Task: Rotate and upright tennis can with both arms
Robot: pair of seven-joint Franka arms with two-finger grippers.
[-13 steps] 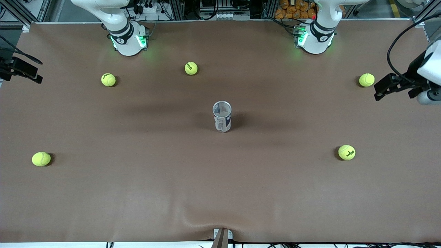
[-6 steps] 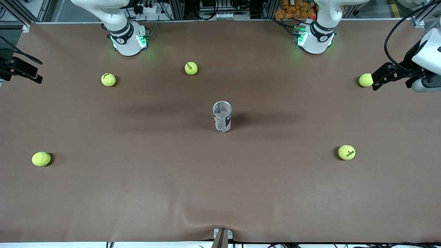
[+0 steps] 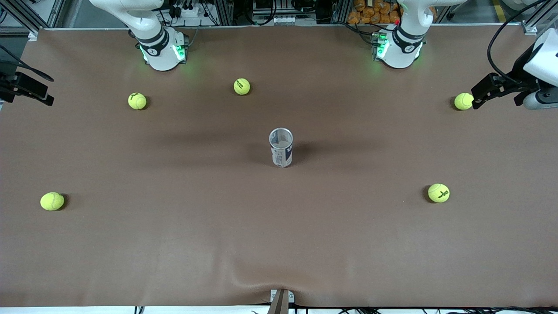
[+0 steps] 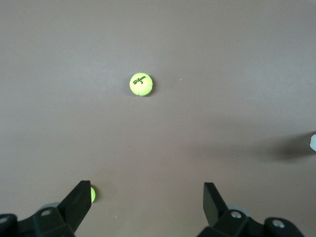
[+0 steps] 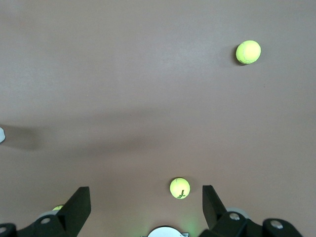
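The tennis can (image 3: 281,148) stands upright in the middle of the brown table, its open silvery rim up and its white and dark blue label facing the front camera. Neither gripper touches it. My left gripper (image 3: 478,97) hangs open and empty over the left arm's end of the table, its tips high above the tennis balls (image 3: 463,101). In the left wrist view the left gripper (image 4: 146,197) shows wide-spread fingers with only bare table between them. My right gripper (image 3: 43,93) waits open over the right arm's end. The right gripper (image 5: 145,202) is empty in its wrist view too.
Several yellow-green tennis balls lie scattered: one (image 3: 242,86) and another (image 3: 137,100) near the right arm's base (image 3: 161,50), one (image 3: 52,201) and one (image 3: 438,192) nearer the front camera. The cloth is wrinkled at the front edge (image 3: 261,272).
The left gripper has drawn away from the front camera, still high above the ball at its end of the table. The can, the balls and the right arm have not moved.
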